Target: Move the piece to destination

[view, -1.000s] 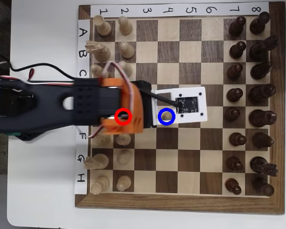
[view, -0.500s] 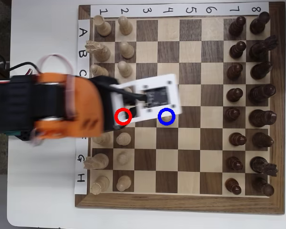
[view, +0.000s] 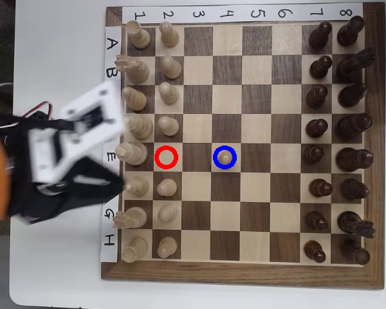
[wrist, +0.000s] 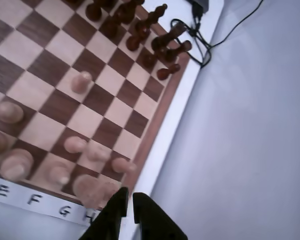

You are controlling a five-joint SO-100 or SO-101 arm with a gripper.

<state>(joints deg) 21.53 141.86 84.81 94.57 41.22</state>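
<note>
while the gripper (wrist: pixel 129 205) sits nearest the wrist camera with its jaws nearly closed on nothing, off the board's (view: pixel 244 273) left edge in the overhead view, the pawn (view: pixel 225 155) stands upright beyond it, alone inside the blue ring (view: pixel 225 167). the red-ringed square (view: pixel 166 158) is bare. judging by looks, the pawn is light, rigid, smooth wood, easily tipped; the narrow neck under its round head seems the safest grip.

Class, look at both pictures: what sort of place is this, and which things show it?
Probably a tabletop robot chess setup: a wooden chessboard on a white table, and cables running off it.
</note>
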